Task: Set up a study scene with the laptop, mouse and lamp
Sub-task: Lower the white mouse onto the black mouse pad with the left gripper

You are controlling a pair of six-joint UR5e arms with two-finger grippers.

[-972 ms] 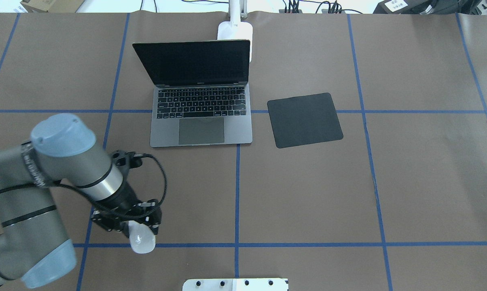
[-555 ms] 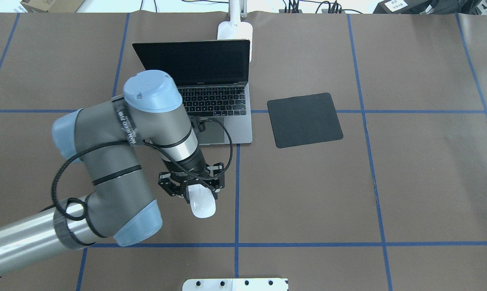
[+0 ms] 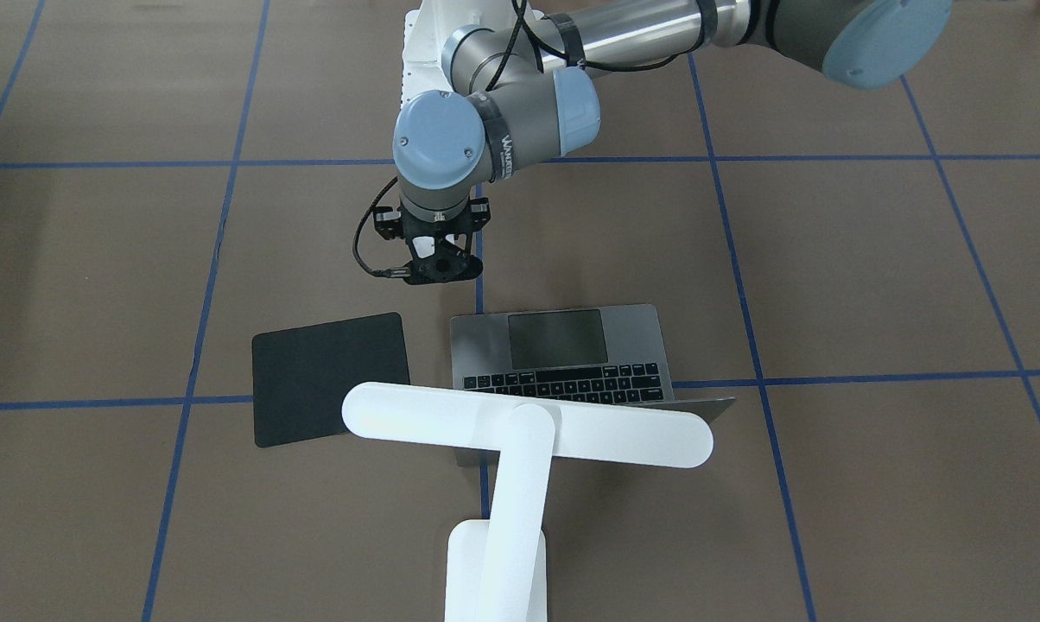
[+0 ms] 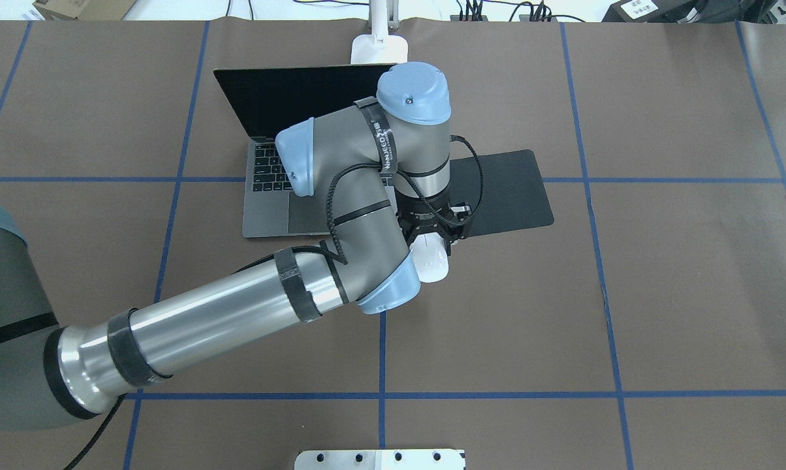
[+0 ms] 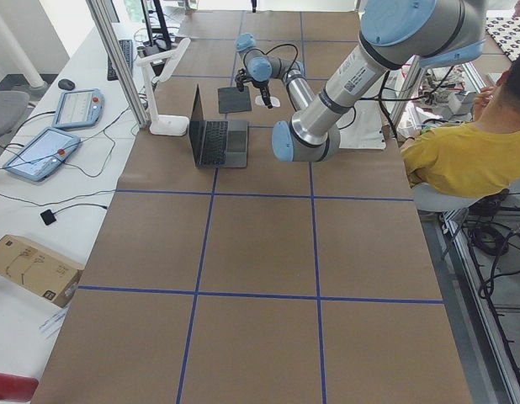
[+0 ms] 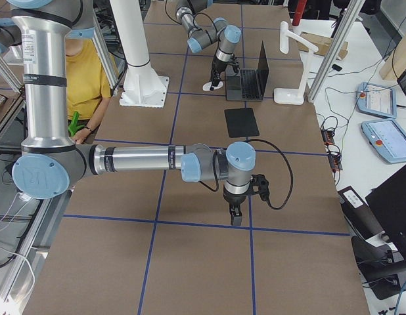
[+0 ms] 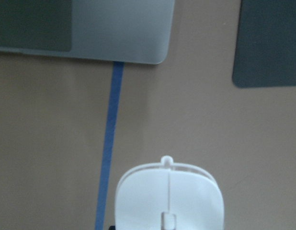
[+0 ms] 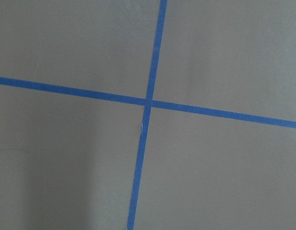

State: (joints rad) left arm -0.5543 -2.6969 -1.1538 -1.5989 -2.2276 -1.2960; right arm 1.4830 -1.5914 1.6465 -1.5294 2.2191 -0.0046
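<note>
Mouse (image 4: 430, 264) clamped in left jaws near mat (image 4: 510, 189).

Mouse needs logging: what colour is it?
White: the small glossy oval mouse; best in left wrist view.

Laptop (image 4: 266, 212) half hidden behind left arm (image 4: 347, 163); mouse (image 7: 169, 201) cropped at frame edge.

Smooth, glossy white plastic on the mouse (image 4: 431, 264), near the front corner of the laptop (image 4: 266, 217). Matt grey metal on the laptop itself, dark glassy screen. Dull black finish on the mat (image 4: 510, 189) beside the laptop. Smooth white plastic on the lamp (image 3: 572, 432) behind it. Matt brown paper over the table (image 4: 660, 294).
</note>
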